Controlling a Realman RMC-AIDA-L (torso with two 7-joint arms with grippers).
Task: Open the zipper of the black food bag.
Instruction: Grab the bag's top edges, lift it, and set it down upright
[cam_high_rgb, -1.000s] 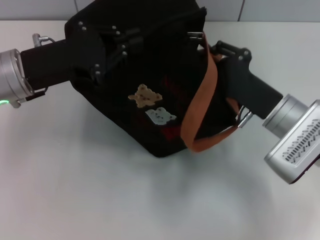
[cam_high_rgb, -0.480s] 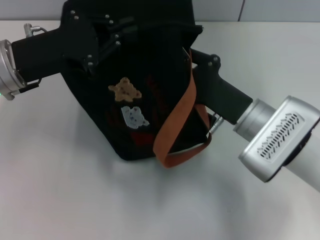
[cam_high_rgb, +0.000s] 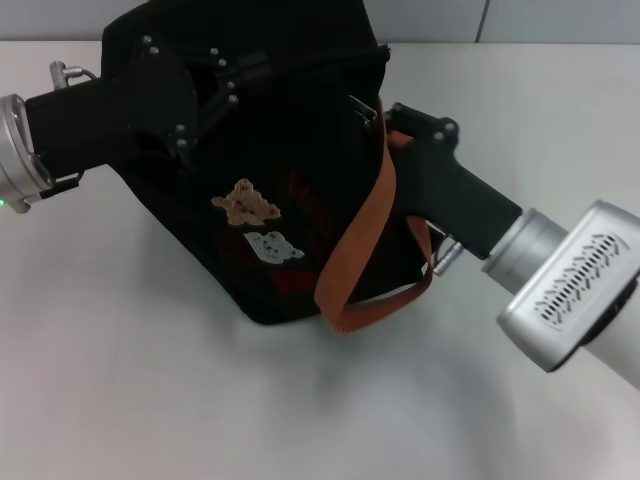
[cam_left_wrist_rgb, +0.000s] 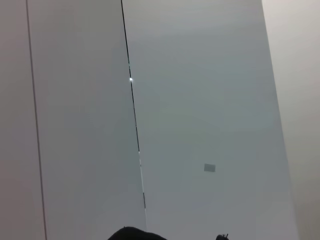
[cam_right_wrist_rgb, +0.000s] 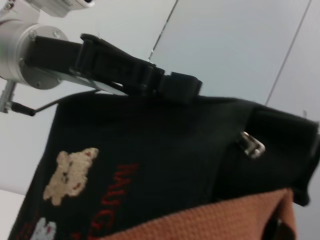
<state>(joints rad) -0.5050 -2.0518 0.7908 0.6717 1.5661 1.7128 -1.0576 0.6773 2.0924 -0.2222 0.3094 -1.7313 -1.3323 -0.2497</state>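
Note:
The black food bag (cam_high_rgb: 290, 170) stands tilted on the white table (cam_high_rgb: 150, 400), its bear patch (cam_high_rgb: 245, 203) and white bear patch (cam_high_rgb: 272, 245) facing me. My left gripper (cam_high_rgb: 240, 80) is shut on the bag's top left edge; the right wrist view shows that gripper (cam_right_wrist_rgb: 180, 85) lying along the same edge. My right gripper (cam_high_rgb: 395, 120) presses against the bag's right end, just beside the small silvery pull tab (cam_high_rgb: 362, 108) of the zipper. That tab (cam_right_wrist_rgb: 251, 144) also shows close up in the right wrist view. An orange strap (cam_high_rgb: 360, 230) hangs down the bag's right side.
The table stretches bare-white in front of and to the right of the bag. A pale wall (cam_left_wrist_rgb: 200, 100) with a dark seam fills the left wrist view. The right arm's silver wrist (cam_high_rgb: 570, 290) crosses the table's right part.
The bag and both grippers have shifted left over the last second. Since half a second ago the right gripper has eased slightly right, and the pull tab shows at the bag's top right.

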